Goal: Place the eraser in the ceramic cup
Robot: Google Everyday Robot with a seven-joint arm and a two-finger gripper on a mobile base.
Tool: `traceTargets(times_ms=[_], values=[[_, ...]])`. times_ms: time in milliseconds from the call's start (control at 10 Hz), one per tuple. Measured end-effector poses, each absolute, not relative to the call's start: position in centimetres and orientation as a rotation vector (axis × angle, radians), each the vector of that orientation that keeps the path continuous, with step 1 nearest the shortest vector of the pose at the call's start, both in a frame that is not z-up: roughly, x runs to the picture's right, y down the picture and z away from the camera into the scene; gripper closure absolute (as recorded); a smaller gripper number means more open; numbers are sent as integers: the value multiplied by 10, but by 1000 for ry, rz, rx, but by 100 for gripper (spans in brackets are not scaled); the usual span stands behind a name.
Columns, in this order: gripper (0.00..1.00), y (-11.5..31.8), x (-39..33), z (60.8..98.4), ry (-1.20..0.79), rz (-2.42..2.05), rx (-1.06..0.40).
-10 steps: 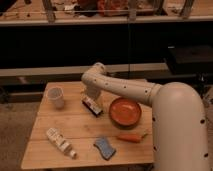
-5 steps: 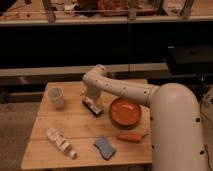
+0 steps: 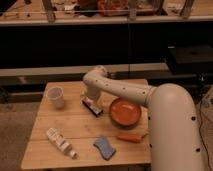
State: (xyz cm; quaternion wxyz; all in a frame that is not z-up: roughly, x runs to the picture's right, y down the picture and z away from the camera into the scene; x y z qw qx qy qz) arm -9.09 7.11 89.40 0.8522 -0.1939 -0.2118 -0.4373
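The eraser [image 3: 93, 107] lies on the table [image 3: 52, 124] just below the gripper [image 3: 90, 98]; I cannot tell if the gripper holds it. The arm [image 3: 125, 91] bends down from the right. The ceramic cup [image 3: 55, 97] stands apart to the gripper's left, bare wood between; the orange bowl [image 3: 125, 112] sits near its right.

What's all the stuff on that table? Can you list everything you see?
table: one, light brown wood, middle of the view
ceramic cup: one, whitish, upright at the far left of the table
eraser: one, dark with a pale top, mid-table, left of the bowl
bowl: one, orange-red, right side of the table
bottle: one, white with brown labels, lying front left
sponge: one, blue, near the front edge
slim orange thing: one, in front of the bowl; cannot tell what it is
arm: one, white, reaching in from the right
gripper: one, white, right over the eraser
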Motion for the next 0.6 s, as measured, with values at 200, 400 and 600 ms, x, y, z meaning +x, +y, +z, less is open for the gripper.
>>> traceTargets(times_ms=[200, 400, 600], values=[[20, 69, -92, 890, -441, -1051, -406], [20, 67, -87, 888, -494, -1263, -390], [20, 67, -82, 888, -596, -1488, -369]])
